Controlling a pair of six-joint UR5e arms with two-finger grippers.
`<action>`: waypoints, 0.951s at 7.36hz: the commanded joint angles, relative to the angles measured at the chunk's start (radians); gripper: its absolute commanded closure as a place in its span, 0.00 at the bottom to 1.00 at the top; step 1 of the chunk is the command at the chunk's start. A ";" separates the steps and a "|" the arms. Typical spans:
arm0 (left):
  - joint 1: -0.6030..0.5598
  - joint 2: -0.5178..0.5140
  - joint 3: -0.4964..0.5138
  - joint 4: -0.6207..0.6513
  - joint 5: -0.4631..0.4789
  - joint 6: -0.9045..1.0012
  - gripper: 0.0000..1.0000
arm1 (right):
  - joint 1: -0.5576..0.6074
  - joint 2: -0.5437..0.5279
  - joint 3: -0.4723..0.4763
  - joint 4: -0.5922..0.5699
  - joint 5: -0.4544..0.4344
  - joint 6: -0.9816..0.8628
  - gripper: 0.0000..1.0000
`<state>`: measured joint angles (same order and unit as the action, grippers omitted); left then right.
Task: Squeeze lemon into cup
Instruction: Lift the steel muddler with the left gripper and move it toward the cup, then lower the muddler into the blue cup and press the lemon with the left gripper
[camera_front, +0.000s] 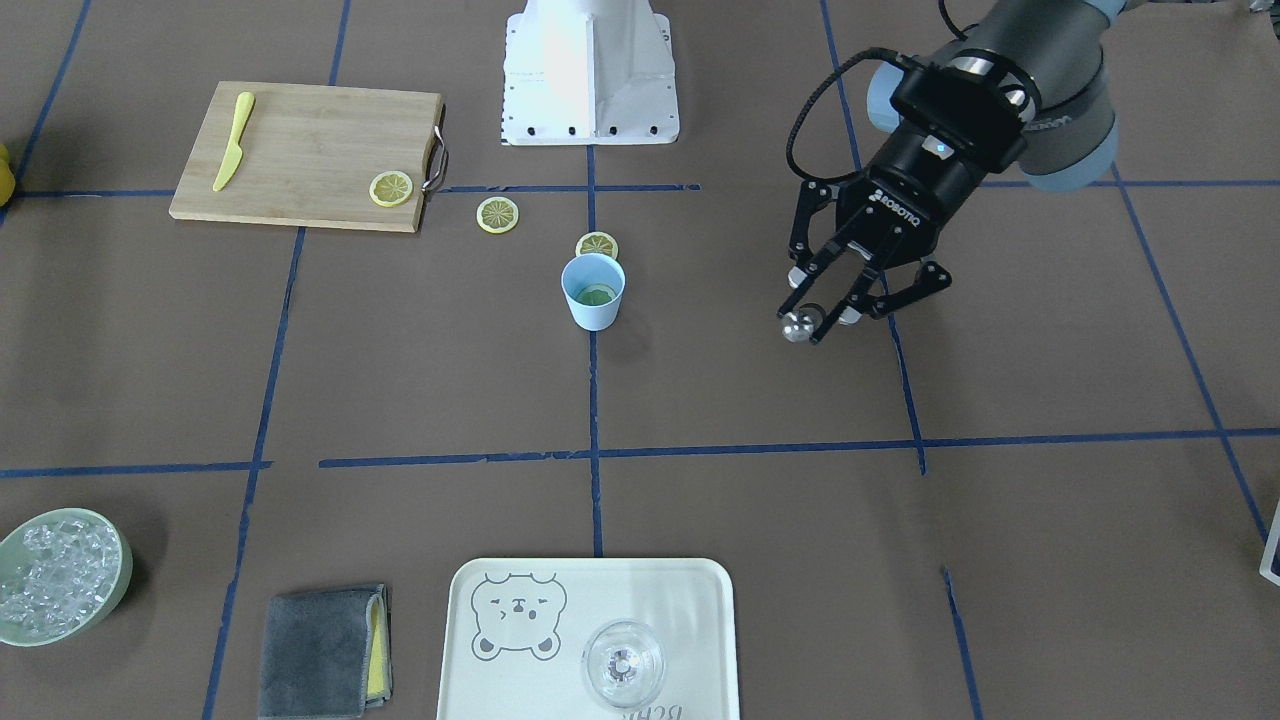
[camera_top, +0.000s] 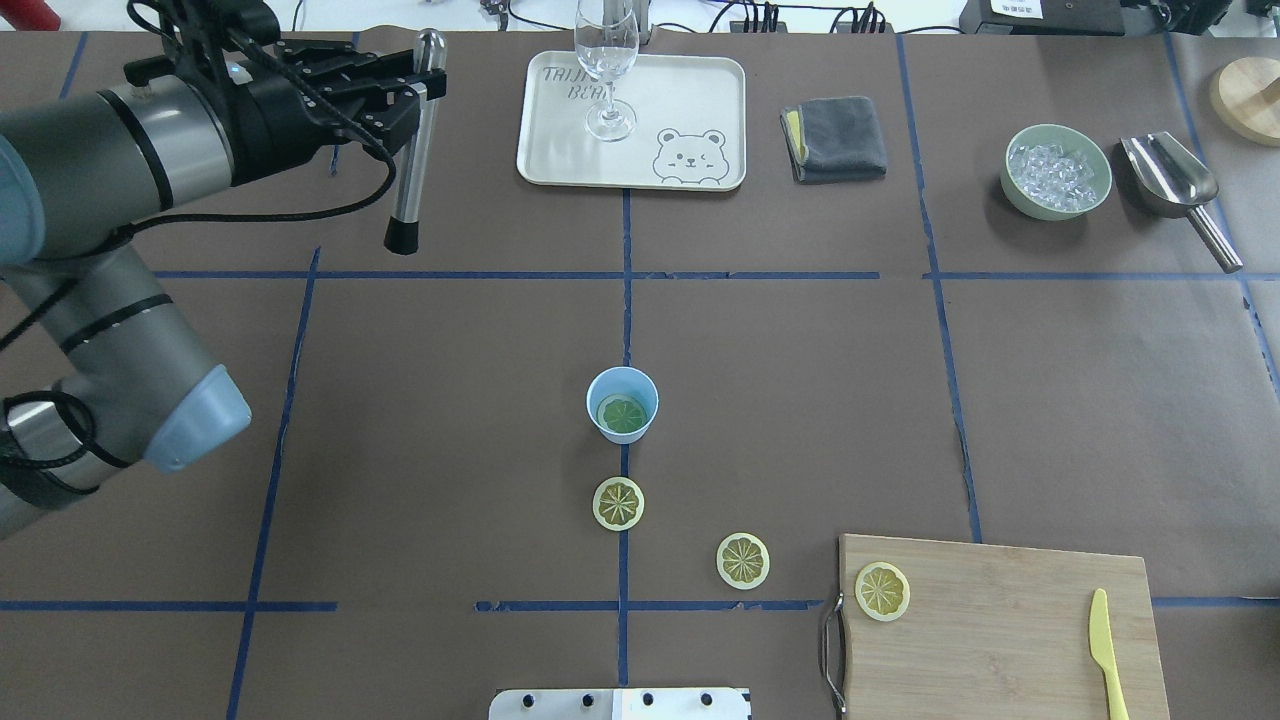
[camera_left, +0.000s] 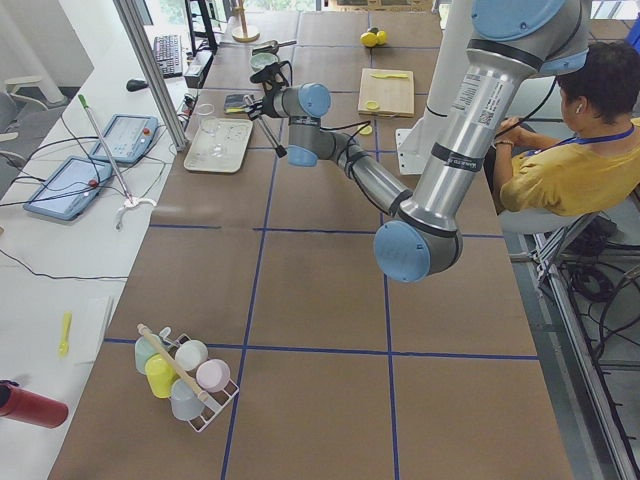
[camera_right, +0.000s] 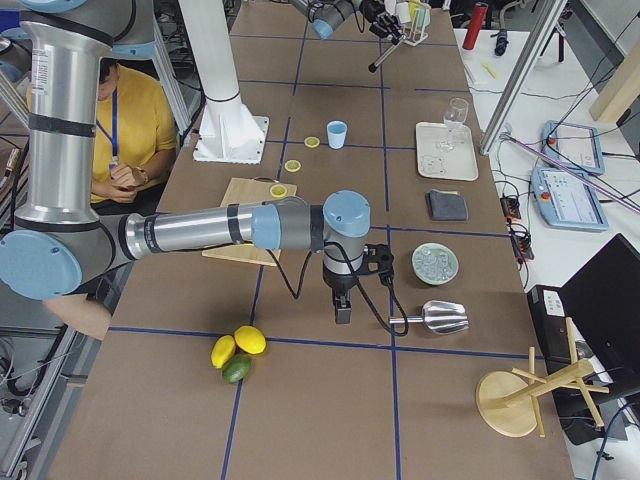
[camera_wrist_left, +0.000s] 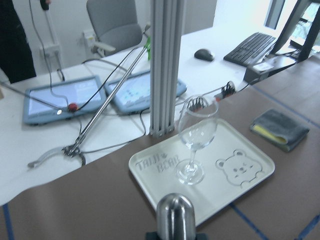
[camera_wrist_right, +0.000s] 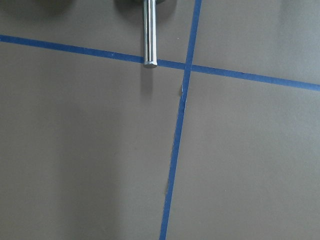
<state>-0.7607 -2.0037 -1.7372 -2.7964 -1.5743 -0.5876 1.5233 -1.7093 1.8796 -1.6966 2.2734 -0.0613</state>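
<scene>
My left end effector pinches a steel rod; cup at five o'clock, lemon slices beyond. Right end effector: empty; open or closed, cannot tell.

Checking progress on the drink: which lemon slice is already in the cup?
The slice lying inside the blue cup; two others lie on the table, one on the cutting board.

Left pincer raised, clamped on metal rod, right pincer pointing straight down (empty, open or closed unreadable)
</scene>
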 joint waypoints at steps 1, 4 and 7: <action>0.218 -0.103 0.083 -0.197 0.204 0.066 1.00 | 0.009 -0.003 -0.007 0.000 0.000 0.002 0.00; 0.337 -0.147 0.292 -0.611 0.240 0.280 1.00 | 0.011 -0.001 -0.019 0.000 0.006 0.001 0.00; 0.380 -0.150 0.311 -0.656 0.235 0.313 1.00 | 0.012 0.002 -0.020 0.000 0.008 0.002 0.00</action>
<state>-0.4050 -2.1509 -1.4336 -3.4264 -1.3395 -0.2851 1.5349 -1.7080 1.8601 -1.6966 2.2804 -0.0599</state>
